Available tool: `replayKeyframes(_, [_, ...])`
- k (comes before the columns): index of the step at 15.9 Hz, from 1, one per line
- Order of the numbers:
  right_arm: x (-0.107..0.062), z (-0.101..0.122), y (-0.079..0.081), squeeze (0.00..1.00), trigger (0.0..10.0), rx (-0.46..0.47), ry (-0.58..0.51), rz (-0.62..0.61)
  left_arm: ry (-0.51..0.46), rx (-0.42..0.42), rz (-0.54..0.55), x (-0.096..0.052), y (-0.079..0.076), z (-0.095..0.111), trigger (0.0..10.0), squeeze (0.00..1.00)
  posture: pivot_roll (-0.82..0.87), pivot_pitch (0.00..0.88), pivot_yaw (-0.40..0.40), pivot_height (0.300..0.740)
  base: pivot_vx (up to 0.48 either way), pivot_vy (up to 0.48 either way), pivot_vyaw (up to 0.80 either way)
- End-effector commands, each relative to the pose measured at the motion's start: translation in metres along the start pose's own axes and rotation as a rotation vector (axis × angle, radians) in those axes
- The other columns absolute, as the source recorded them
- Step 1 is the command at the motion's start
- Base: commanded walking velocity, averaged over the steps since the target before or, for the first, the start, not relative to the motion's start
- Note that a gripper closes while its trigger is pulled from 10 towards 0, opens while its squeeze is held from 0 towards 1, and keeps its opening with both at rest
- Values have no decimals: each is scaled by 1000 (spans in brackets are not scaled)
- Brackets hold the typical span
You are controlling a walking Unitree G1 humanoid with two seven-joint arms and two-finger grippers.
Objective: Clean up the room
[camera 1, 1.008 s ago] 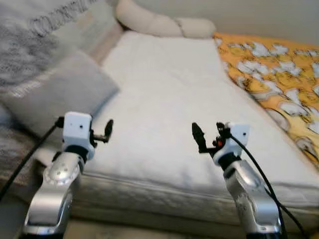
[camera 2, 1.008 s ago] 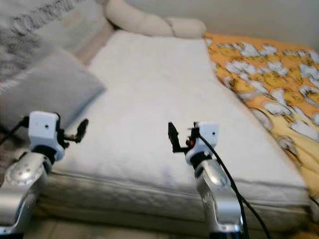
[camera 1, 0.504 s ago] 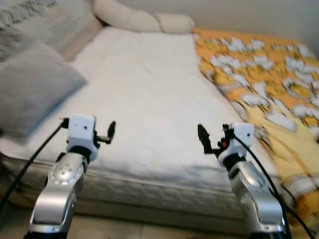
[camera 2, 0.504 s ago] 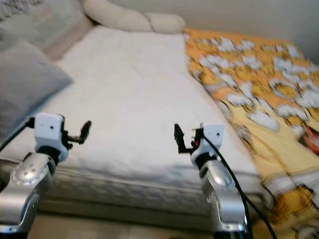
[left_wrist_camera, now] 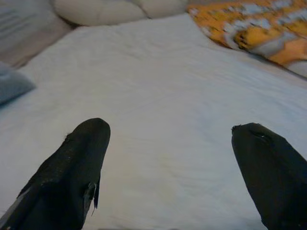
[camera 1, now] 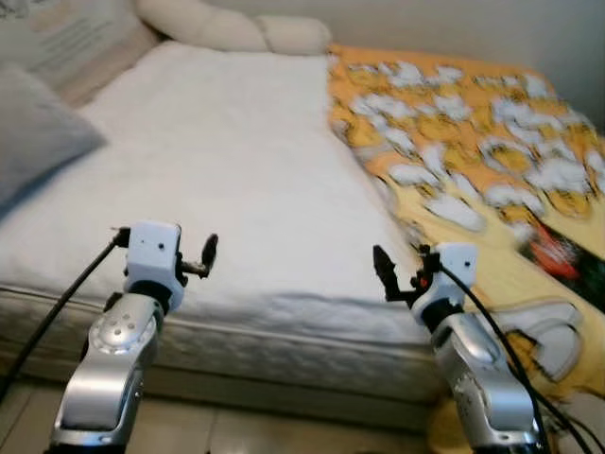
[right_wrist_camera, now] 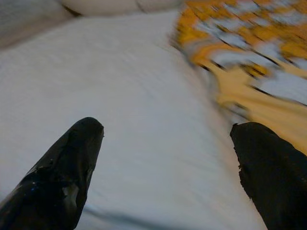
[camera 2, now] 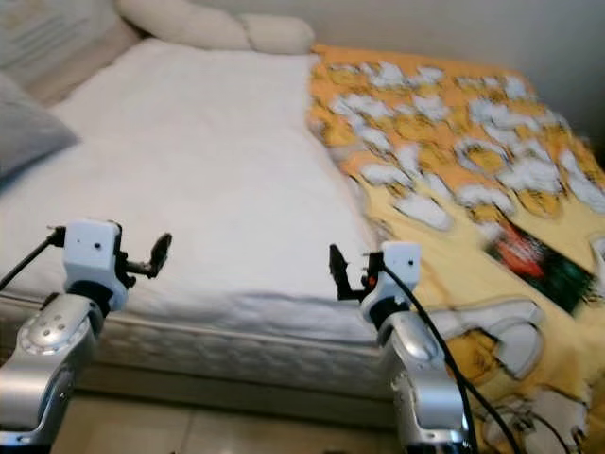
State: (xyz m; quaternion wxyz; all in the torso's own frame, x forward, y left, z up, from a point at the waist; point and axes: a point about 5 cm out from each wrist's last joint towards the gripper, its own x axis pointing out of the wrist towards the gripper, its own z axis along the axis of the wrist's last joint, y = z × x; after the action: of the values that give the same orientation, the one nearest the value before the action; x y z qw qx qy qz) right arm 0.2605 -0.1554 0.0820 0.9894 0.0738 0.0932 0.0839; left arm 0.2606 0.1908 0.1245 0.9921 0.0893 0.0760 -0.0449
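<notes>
Both grippers are held spread and empty above the bed's near edge; the orange blanket (camera 1: 473, 151) is draped ahead, rightward of the right gripper (camera 1: 397, 274); the left gripper (camera 1: 203, 255) is farther off.

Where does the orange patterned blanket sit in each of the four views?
Left eye: orange blanket covers the bed's right half.
Right eye: the same, draping off the foot corner.
Left wrist: upper corner, beyond the open left pincer.
Right wrist: blurred, beside the open right pincer.
Shared landmark: white mattress.
</notes>
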Motion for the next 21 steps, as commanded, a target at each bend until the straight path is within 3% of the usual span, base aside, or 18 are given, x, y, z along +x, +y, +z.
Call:
replayKeyframes(1, [0,5,-5,1000,10000,-20,-19,-16,-19,8,-22,0,-4,3,10000,1000,-154,0,-26,740,0,-480,0])
replayKeyframes(9, [-2,-1,-5,1000,10000,-25,-5,-14,-25,12,-25,0,-3,5,10000,1000,-154,0,-18,740,0,-480,250])
replayKeyframes(21, [-2,-3,-5,1000,10000,-34,6,17,-19,5,-21,-1,-5,1,10000,1000,-156,0,-32,740,0,-480,800])
